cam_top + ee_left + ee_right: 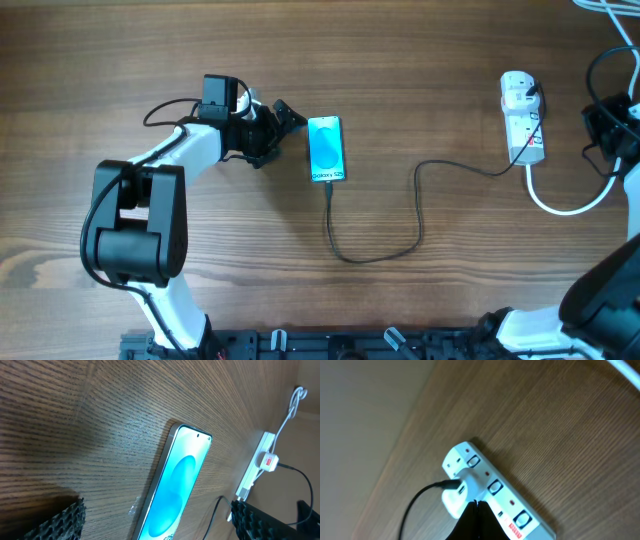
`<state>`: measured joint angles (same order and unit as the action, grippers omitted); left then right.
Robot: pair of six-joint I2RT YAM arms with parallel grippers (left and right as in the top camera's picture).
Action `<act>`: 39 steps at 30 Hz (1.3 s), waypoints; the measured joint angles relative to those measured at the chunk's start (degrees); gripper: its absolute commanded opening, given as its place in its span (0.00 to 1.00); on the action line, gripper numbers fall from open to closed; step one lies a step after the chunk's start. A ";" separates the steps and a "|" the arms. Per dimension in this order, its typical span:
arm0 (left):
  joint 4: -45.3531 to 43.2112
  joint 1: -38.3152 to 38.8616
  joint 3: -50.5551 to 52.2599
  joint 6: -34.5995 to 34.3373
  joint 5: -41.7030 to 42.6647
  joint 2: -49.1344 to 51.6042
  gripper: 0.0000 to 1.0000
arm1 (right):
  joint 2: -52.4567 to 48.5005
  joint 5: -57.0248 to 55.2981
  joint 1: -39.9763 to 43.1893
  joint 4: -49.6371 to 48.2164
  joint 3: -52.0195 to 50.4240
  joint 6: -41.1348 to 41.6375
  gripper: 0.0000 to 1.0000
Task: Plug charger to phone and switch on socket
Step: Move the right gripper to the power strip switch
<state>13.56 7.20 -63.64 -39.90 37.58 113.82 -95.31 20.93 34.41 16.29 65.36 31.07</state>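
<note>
The phone (pixel 326 149) screen is bright teal with a darker blue oval, and its rim is pale silver. The socket (pixel 522 117) is white with red switch markings. The charger (pixel 418 205) cable is black. The cord (pixel 565 211) is white. The table (pixel 450 60) is brown with fine wood grain.

The phone (pixel 326 148) lay flat on the table (pixel 430 60), near the middle. The left gripper (pixel 292 117) sat just beside it, on its left. The socket (pixel 522 117) lay well apart, off to the right. The charger (pixel 419 215) ran from the phone's near end, looped toward the front, then went back and right to the socket, where its plug sat on top. The right gripper (pixel 476 506) hung to the right of the socket, not touching it.
</note>
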 measured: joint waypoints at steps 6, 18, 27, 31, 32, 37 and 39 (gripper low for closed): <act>0.00 0.00 0.00 0.00 0.00 0.00 1.00 | -6.67 1.29 -0.02 -3.54 0.00 0.00 0.04; -0.26 -0.35 0.57 6.12 1.05 -0.46 0.97 | -15.08 6.12 -0.02 -7.58 0.00 -1.86 0.04; 0.20 -0.37 3.26 17.20 -3.48 -4.44 1.00 | -15.41 6.51 -2.21 -9.35 0.00 -5.42 0.04; 1.25 0.24 4.72 23.37 -5.92 -6.64 1.00 | -16.70 6.62 -3.74 -10.60 0.04 -5.70 0.04; 1.44 0.72 4.98 25.00 -6.16 -7.28 1.00 | -17.31 6.73 -3.93 -10.80 0.04 -5.73 0.05; 1.40 4.55 5.09 30.67 -6.27 -11.67 1.00 | -19.06 6.73 -4.00 -10.86 0.04 -5.86 0.04; 1.05 5.92 5.09 32.00 -6.25 -13.38 1.00 | -19.15 6.73 -3.96 -11.41 0.04 -5.86 0.04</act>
<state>14.61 13.13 -58.54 -7.90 31.33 100.44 -114.45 27.66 30.46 4.89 65.41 25.21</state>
